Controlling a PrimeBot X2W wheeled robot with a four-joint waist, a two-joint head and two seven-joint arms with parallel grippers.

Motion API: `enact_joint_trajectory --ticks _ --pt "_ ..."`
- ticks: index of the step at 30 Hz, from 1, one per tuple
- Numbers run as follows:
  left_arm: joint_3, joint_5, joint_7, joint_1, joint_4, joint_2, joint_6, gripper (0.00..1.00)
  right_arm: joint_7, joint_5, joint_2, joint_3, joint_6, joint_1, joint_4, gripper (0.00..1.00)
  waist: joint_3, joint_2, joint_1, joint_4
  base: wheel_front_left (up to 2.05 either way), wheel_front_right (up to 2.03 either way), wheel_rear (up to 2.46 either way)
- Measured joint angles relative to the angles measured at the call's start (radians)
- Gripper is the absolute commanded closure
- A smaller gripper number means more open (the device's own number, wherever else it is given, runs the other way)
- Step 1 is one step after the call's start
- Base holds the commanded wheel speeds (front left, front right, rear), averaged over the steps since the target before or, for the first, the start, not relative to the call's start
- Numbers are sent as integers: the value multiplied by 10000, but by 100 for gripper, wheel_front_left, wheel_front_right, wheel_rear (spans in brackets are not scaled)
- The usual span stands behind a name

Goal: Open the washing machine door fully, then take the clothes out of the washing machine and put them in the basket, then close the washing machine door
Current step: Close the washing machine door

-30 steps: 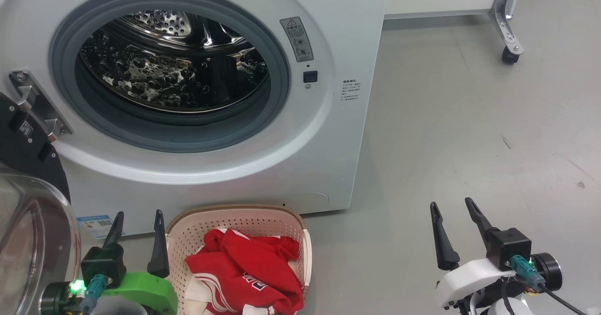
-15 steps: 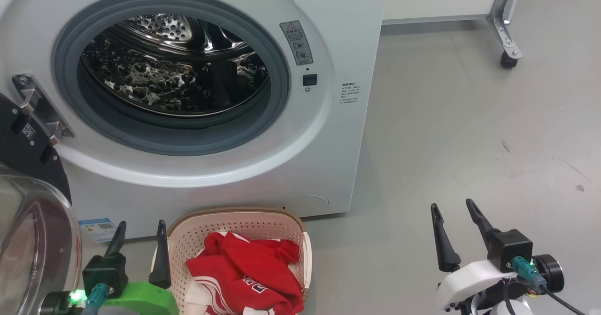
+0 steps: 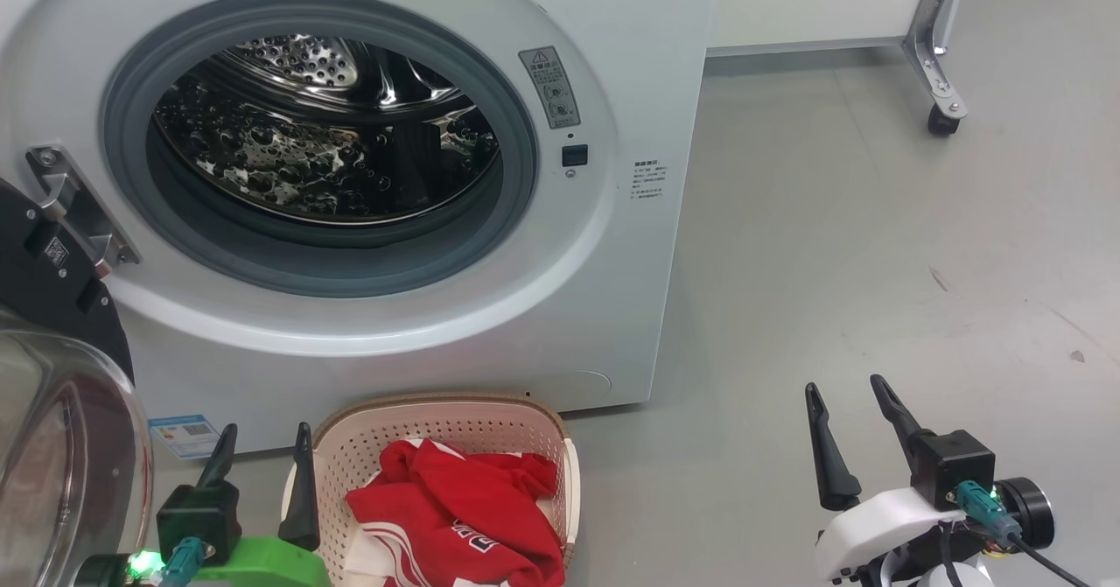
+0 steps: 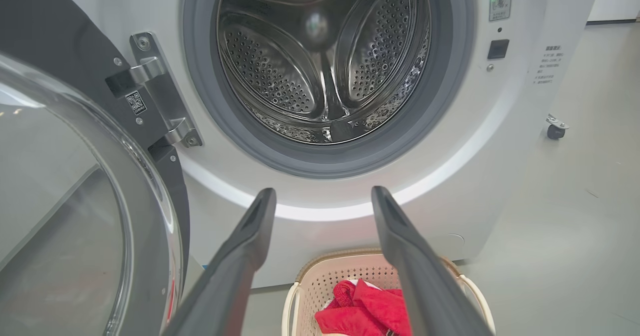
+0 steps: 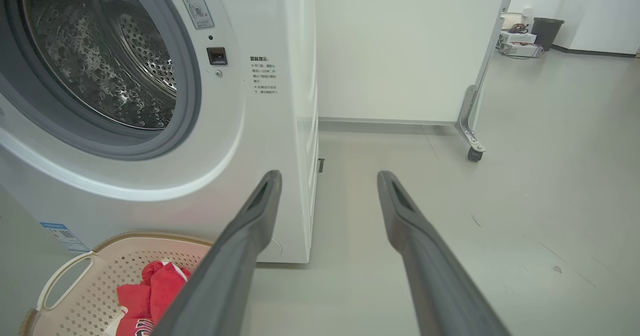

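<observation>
Drum (image 3: 306,158) reads empty: bare perforated steel in the head and left wrist views, no fabric that I can see. Clothes (image 3: 472,508) (red, white stripes) sit in the basket (image 3: 437,401), on the floor at 6 o'clock below the opening, just in front of the washing machine (image 3: 612,246). My read is that unloading is done and closing the door is the step in hand.

Washing machine door (image 3: 61,464): swung wide on its hinge (image 3: 74,202) at 9 o'clock of the opening, hanging around 8 o'clock in the head view. Glossy black ring and a bulging clear glass bowl, inner side turned to the room. Small QR label near the hinge.

Left jaws: released and empty. Fingers (image 4: 250,236) point at the machine front, between the glass bowl and the basket, near both. Right jaws: released and empty over bare floor, well off at 4 o'clock of the machine.

How I'd close it:
- Use the left arm, it's nearest.
- Don't pinch the glass. It's slick and curved, no purchase.
- Get a finger onto the ring's outer face, far from the hinge, and sweep in an arc toward the latch slot (image 3: 574,155) at 3 o'clock.
- Keep clear of the basket. It looks light and would shunt easily.
- The bowl must seat inside the grey gasket (image 3: 516,176). Finish with a firm press at 3 o'clock so the latch catches.

Main risk is a finger skating off the gloss.
</observation>
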Motion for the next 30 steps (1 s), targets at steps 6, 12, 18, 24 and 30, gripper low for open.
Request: enact_joint_trajectory --ticks 6,12,18,24,30 --pt "25 102 213 145 -255 0 2 0 40 -21 0 -2 0 75 -86 0 -18 0 0 -16 0 0 0" --pt "52 259 387 288 -416 0 15 0 127 -82 -8 -6 -2 185 -115 0 -79 0 0 -32 0 0 0" --pt "96 336 531 399 -562 -4 17 0 140 -94 -33 -13 -4 186 -184 0 -116 0 0 -34 -13 13 0" --pt "138 447 663 450 -740 -8 17 0 174 -94 -42 -31 -10 196 -249 0 -137 0 0 -25 -38 38 0" --pt "138 631 825 564 -943 -8 17 0 230 -94 -33 -33 -10 225 -311 0 -149 0 0 -3 -65 65 0"
